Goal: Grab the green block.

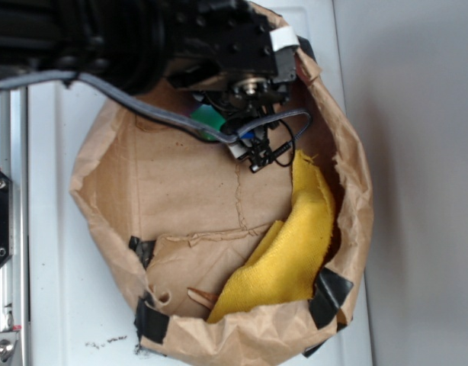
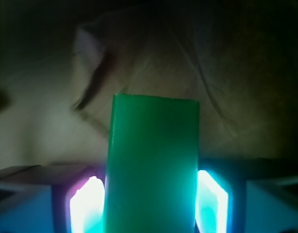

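the green block (image 2: pixel 153 165) stood lengthwise between the two lit pads (image 2: pixel 86 206) of the gripper (image 2: pixel 151 208), its sides flush against them with no gap showing, so the gripper was clamped on it rather than spread beside it. from outside, only a sliver of the green block (image 1: pixel 209 120) showed under the black wrist, at the far side of the brown paper bag (image 1: pixel 104 168). the arm reached in over the bag's torn rim, likely because the block lay deep by that wall. the yellow cloth (image 1: pixel 287 252) was slumped against the opposite side, well apart from the grip and not caught in it. judged from this, the grab looked made; whether the block was lifted off the paper could not be told.
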### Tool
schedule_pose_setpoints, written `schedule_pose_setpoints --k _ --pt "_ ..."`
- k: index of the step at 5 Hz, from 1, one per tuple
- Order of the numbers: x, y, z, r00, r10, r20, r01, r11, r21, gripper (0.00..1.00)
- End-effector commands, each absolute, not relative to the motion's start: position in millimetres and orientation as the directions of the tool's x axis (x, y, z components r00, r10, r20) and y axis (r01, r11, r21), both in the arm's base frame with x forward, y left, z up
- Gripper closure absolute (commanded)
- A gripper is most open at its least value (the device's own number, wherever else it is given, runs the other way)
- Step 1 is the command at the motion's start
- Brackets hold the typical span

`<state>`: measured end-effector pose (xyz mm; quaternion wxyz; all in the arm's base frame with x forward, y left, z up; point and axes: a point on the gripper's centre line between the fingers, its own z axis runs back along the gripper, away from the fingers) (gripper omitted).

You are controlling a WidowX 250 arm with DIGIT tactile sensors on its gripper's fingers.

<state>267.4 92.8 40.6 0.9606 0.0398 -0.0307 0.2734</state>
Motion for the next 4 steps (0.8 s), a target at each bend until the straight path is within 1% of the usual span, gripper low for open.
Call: schedule_pose_setpoints --k 1,2,3,4 --pt "246 78 120 0.87 0.466 0.162 -0.458 0.885 -0.083 1.0" --pt "240 63 154 0.894 0.422 0.15 -0.412 0.906 -0.095 1.0" --pt "235 53 172 0.919 0.359 0.161 -0.352 0.933 -0.07 1.0" --pt "234 49 176 0.929 0.319 0.187 -0.311 0.948 -0.073 1.0"
